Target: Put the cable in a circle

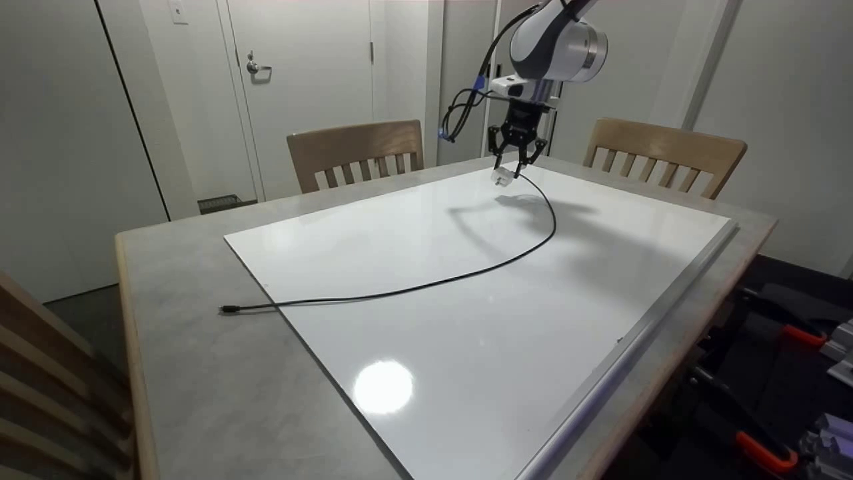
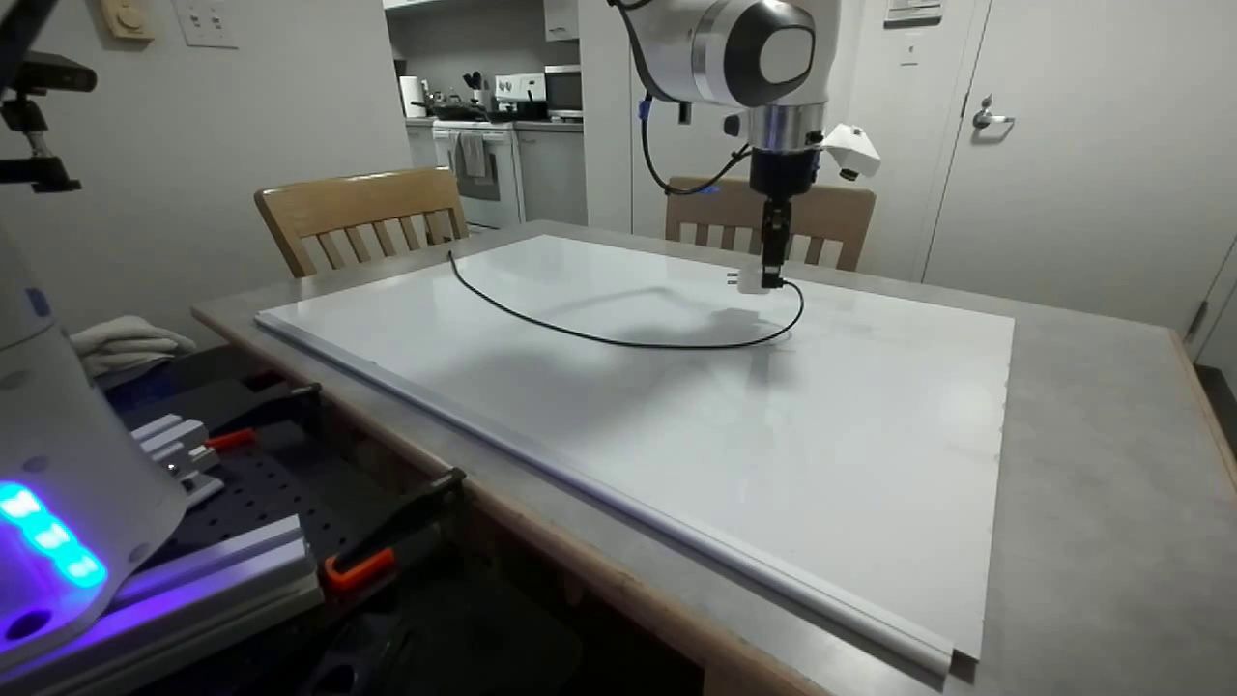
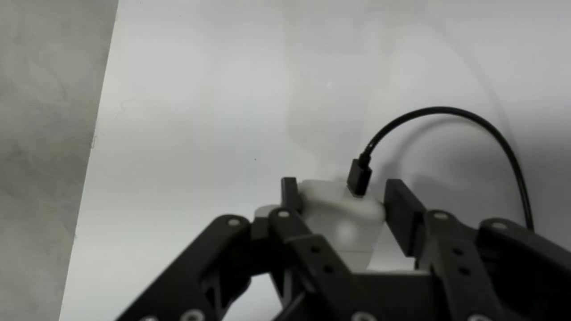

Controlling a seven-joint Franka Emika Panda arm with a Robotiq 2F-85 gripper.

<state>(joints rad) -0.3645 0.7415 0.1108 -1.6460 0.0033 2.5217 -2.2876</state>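
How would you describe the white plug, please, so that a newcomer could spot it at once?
A large white board lies on the grey table. Above the board, the gripper holds the white plug. It is the small, pronged block, unlike the thin black cable attached to it.

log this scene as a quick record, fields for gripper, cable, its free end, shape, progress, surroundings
gripper: closed on the white adapter, holding it above the whiteboard
cable: black, one end plugged into the white adapter
free end: past the whiteboard's edge, over the grey table
shape: one open curve, ends well apart
progress: circle not yet formed
surroundings: wooden chairs at the grey table
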